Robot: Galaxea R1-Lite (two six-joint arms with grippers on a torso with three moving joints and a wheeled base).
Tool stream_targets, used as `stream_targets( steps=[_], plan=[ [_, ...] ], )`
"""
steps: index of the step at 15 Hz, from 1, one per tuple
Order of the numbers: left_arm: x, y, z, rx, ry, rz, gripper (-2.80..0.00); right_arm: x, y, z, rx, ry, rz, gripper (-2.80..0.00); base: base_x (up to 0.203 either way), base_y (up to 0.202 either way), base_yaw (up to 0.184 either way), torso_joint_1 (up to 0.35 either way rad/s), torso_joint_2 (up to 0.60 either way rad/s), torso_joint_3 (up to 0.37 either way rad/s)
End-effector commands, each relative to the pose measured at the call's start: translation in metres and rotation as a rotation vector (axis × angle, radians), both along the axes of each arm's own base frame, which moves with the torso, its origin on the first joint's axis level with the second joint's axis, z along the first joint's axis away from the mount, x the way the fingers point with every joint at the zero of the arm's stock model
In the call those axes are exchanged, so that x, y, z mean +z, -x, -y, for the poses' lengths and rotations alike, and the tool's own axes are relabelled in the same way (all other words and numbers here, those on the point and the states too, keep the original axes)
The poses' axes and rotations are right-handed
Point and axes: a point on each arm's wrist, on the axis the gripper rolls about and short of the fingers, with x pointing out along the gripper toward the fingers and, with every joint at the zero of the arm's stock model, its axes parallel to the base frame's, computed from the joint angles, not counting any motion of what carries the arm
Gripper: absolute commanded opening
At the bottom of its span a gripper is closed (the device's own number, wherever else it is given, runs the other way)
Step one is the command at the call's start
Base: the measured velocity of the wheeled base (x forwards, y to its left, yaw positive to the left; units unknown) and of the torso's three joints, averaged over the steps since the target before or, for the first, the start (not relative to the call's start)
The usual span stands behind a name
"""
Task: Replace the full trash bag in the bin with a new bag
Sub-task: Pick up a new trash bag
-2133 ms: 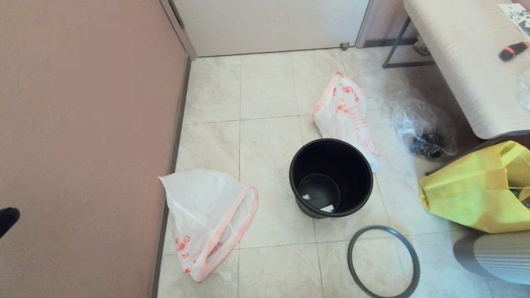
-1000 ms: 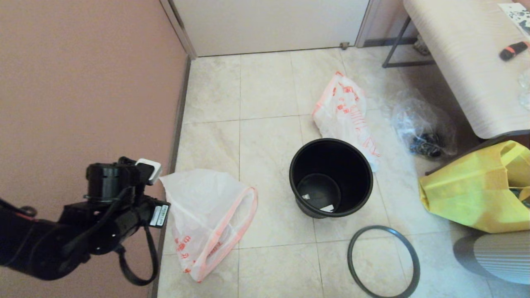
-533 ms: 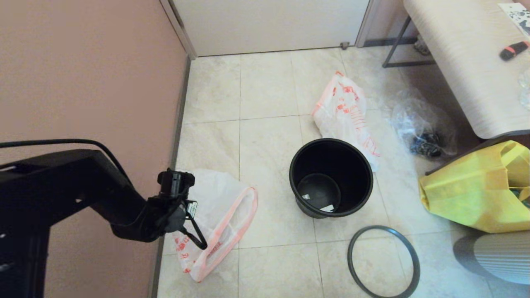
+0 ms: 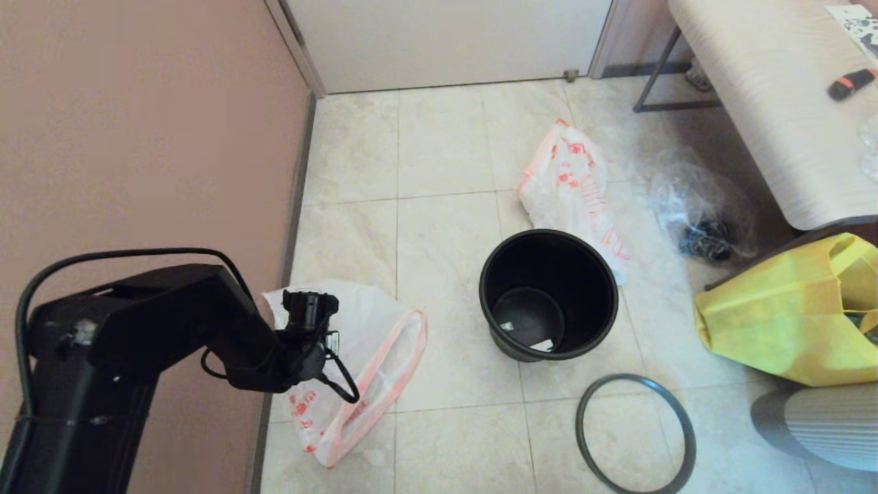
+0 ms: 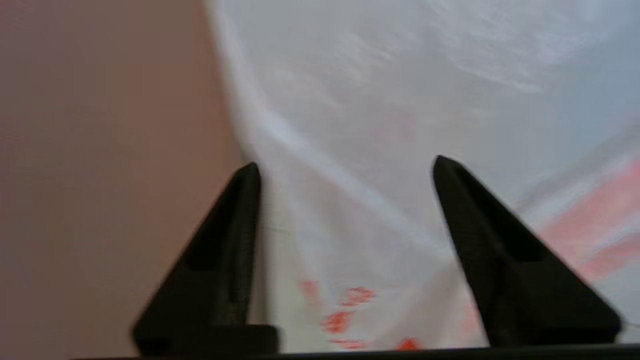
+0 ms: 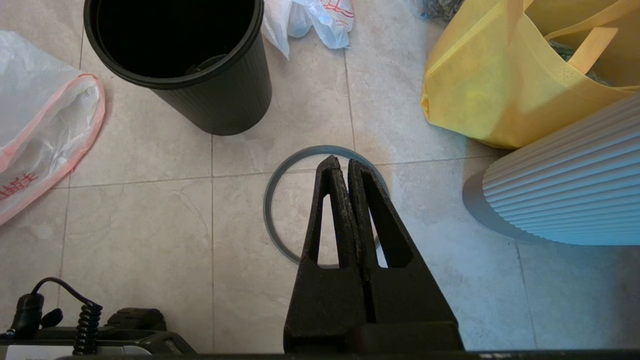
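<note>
New bag (image 5: 380, 150) between spread fingers (image 5: 225, 250) (wall-side)

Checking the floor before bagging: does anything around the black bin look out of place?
Yes. The dark grey hoop lies flat on the tiles, off the round black plastic bin, which stands unlined. The printed, lumpy white trash bag lies behind it.

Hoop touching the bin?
Apart. The head view shows the grey hoop flat on the tiles with bare floor between it and the bin; the right wrist view shows the same gap.
</note>
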Motion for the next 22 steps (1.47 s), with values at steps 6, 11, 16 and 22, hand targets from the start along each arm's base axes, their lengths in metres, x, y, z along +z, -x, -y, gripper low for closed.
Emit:
stream_targets(
  steps=[6, 11, 16, 22],
  plan=[
    [-0.043, -0.019, 0.002, 0.073, 0.055, 0.011, 0.0, 0.0, 0.0, 0.0, 0.0, 0.001, -0.001, -2.8, 0.0, 0.0, 0.0, 0.0, 0.0, 0.0],
    [-0.069, -0.037, 0.004, 0.121, 0.071, 0.066, 0.0, 0.0, 0.0, 0.0, 0.0, 0.001, -0.001, -2.8, 0.0, 0.0, 0.0, 0.0, 0.0, 0.0],
    [-0.093, -0.043, 0.007, 0.121, 0.049, 0.037, 0.0, 0.0, 0.0, 0.0, 0.0, 0.002, -0.001, -2.8, 0.0, 0.0, 0.0, 0.0, 0.0, 0.0],
    [-0.107, -0.036, 0.015, 0.111, -0.035, -0.185, -2.8, 0.0, 0.0, 0.0, 0.0, 0.0, -0.001, -2.8, 0.0, 0.0, 0.0, 0.0, 0.0, 0.0]
  ],
)
